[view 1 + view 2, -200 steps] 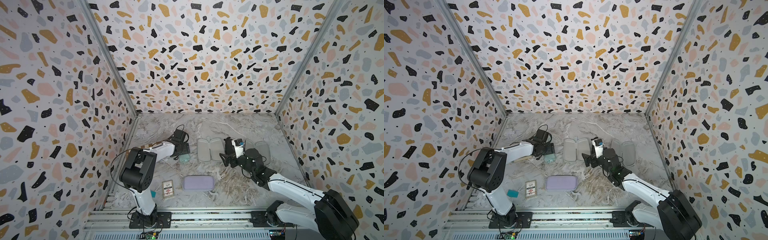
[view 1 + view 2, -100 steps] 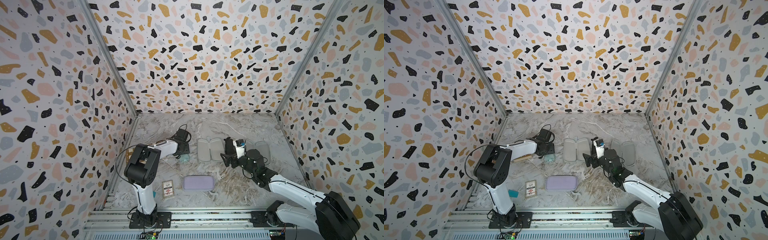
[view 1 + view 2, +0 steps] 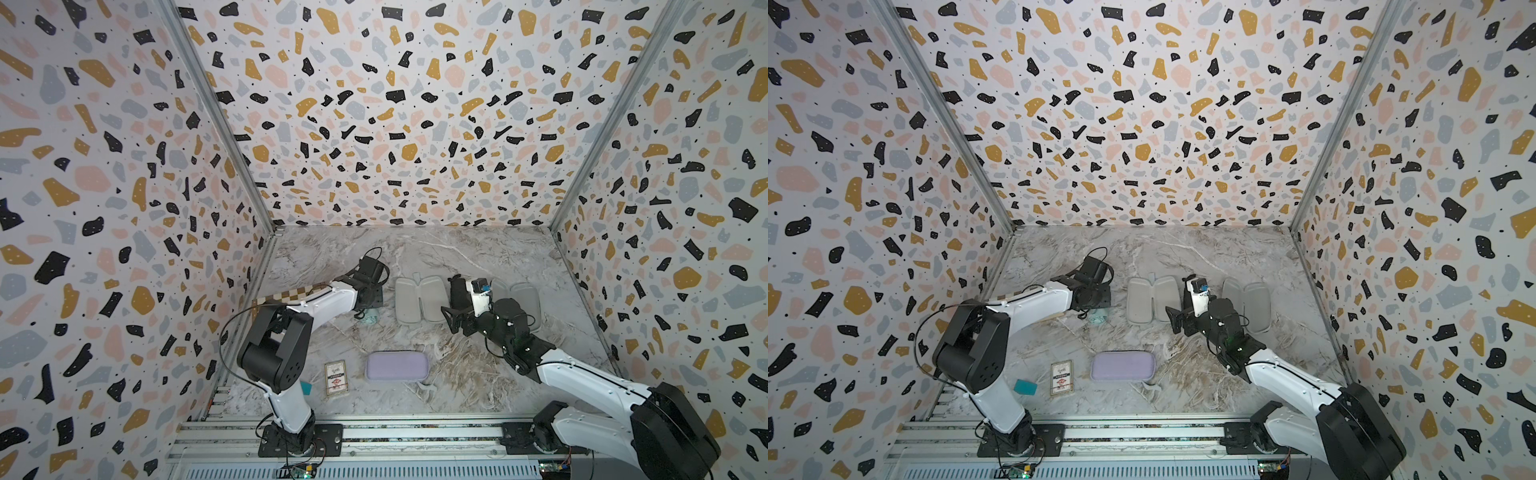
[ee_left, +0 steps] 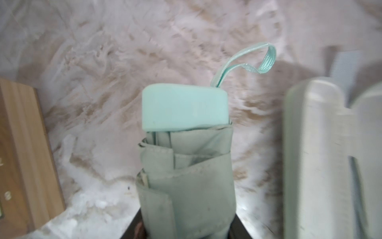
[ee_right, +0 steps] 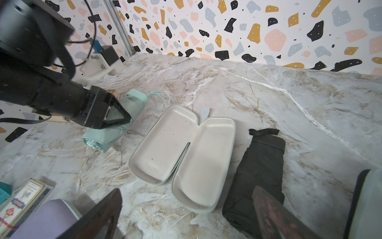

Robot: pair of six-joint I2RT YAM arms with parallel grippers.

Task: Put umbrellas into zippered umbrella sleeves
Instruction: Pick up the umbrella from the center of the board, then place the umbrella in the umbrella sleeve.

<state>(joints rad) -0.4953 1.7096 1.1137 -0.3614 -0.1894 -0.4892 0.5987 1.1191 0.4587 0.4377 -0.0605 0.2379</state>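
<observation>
- Left tool (image 5: 122, 124): low over the counter (image 3: 457, 257), jaws closed on the mint green umbrella (image 4: 186, 175), dark fingers (image 5: 115, 112) pressed into the fabric partway along the bundle.
- The mint green umbrella lies on the counter, between the chessboard box (image 3: 299, 293) and the open mint sleeve (image 5: 161, 149), just beside each. Its handle (image 4: 184, 107) points away from the left wrist, and its wrist strap (image 4: 248, 62) loops off the handle.
- The open mint sleeve lies flat with both grey halves up, nothing in them.
- Right tool (image 5: 186, 191): jaws spread wide and holding nothing, hanging above the near end of the mint sleeve.
- The black umbrella (image 5: 260, 169) lies on the counter along the mint sleeve's other side, with a second open sleeve (image 3: 1246, 303) just past it.
- The lilac sleeve (image 3: 397, 365) is closed, nearer the arm bases, beside a card box (image 3: 336, 377).
</observation>
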